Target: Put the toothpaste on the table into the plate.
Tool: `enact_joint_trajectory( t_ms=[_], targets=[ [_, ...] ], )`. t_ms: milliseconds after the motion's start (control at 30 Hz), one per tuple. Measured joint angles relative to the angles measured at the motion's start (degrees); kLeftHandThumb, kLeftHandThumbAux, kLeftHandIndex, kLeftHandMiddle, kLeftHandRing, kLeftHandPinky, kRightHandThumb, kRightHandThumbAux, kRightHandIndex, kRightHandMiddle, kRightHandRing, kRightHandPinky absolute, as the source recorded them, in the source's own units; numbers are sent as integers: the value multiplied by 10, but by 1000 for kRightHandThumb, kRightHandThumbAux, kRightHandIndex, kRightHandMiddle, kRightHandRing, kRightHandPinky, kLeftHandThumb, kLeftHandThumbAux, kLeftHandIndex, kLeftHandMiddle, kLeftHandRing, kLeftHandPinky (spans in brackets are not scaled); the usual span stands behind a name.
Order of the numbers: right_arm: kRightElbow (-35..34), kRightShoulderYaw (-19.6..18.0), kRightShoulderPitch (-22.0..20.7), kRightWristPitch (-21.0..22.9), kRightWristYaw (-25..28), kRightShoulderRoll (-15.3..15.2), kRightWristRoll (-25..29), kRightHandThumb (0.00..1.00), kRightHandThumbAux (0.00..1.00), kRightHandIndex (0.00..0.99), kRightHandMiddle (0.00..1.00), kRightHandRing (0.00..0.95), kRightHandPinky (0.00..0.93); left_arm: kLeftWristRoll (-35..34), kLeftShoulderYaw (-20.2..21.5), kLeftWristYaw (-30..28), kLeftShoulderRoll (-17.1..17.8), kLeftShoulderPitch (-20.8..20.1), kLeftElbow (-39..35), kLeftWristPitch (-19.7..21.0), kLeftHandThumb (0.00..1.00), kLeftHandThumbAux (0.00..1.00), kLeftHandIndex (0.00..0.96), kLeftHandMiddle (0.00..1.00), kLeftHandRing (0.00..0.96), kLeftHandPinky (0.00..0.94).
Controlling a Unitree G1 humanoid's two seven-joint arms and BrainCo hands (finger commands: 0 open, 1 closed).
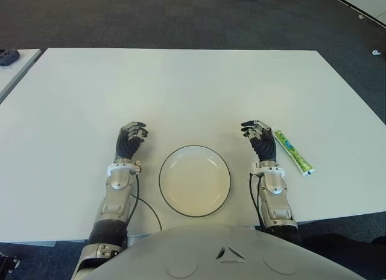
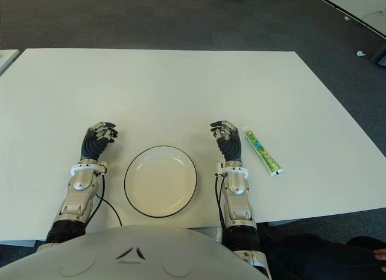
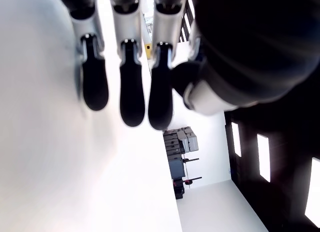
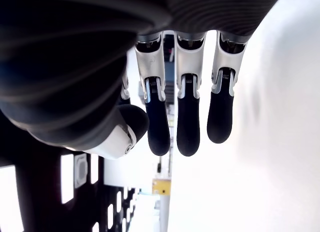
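Beside right hand (image 1: 260, 139), toothpaste (image 1: 293, 151) lying diagonally

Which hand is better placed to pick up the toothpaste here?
The right hand: the toothpaste lies just beside it on its outer side. The left hand shows across the plate, far from the tube. Both hands hold nothing.

A white table (image 1: 181, 87) stands on dark grey carpet (image 1: 181, 20).
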Motion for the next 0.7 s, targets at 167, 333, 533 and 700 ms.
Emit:
enact_joint_trajectory(
  t_ms=[167, 333, 533, 700],
  targets=[
    [-21, 2, 3, -57, -20, -6, -33, 688, 730, 415, 394, 372, 353, 0, 0, 0, 0, 0, 0, 0, 705, 720, 429, 513, 512, 506],
    [-49, 1, 19, -110, -41, -28, -86, 633, 714, 358, 277, 242, 216, 0, 0, 0, 0, 1, 0, -1, 706, 720, 429, 511, 514, 532],
    [-64, -17, 24, -106, -72, -67, -164, 480, 569, 84, 67, 36, 28, 0, -1, 0, -1, 1, 0, -1, 706, 720, 430, 510, 522, 539],
    [-87, -45, 40, -78, -88, -100, -200, 540, 437, 11, 8, 4, 3, 1, -1, 0, -1, 2, -1, -1, 706, 720, 430, 514, 521, 523]
  ],
)
